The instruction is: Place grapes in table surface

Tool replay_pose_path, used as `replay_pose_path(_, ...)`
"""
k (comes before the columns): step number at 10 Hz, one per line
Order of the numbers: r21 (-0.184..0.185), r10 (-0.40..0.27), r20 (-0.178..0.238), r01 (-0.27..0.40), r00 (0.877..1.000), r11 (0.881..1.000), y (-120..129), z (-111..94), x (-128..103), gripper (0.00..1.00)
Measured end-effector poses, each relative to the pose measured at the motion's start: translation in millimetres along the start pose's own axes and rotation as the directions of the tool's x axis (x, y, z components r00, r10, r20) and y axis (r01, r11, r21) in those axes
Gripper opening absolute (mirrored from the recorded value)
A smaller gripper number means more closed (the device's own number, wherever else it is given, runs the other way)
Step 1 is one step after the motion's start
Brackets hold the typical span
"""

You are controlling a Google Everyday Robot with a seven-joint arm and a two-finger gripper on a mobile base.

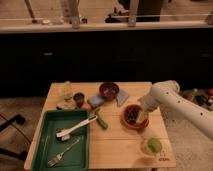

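The grapes (pixel 132 115), a small dark cluster, lie inside an orange-red bowl (pixel 126 121) on the right half of the light tan wooden table surface (pixel 117 145). My gripper (pixel 141 114) at the end of the white arm (pixel 172 100) reaches down from the right and hangs over the bowl's right rim, right beside the grapes.
A green tray (pixel 47 137) at the front left holds a white brush (pixel 75 128) and a fork (pixel 64 152). A green vegetable (pixel 102 121) lies beside the tray. A dark maroon bowl (pixel 108 90), blue sponges, a cup and a yellow item sit at the back. A green cup (pixel 152 146) stands front right.
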Motion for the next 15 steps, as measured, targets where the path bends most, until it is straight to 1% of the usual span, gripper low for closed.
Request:
replay_pose_path(1, -0.009, -0.02, 0.01, 0.02, 1.0, 1.0, 2, -1, -3, 0.79)
replay_pose_path(2, -0.014, -0.032, 0.015, 0.032, 0.999, 0.999, 4, -2, -5, 0.73)
replay_pose_path(4, -0.023, -0.047, 0.022, 0.048, 0.999, 0.999, 6, -3, -5, 0.59)
replay_pose_path(5, -0.026, -0.053, 0.024, 0.054, 0.998, 0.998, 7, -3, -6, 0.58)
replay_pose_path(7, -0.033, -0.06, 0.027, 0.061, 0.998, 0.998, 8, -3, -6, 0.67)
replay_pose_path(10, -0.05, -0.06, 0.023, 0.061, 0.998, 0.997, 10, 0, -3, 0.67)
replay_pose_path(15, -0.084, -0.054, 0.001, 0.054, 0.999, 0.995, 11, 10, 0, 0.67)
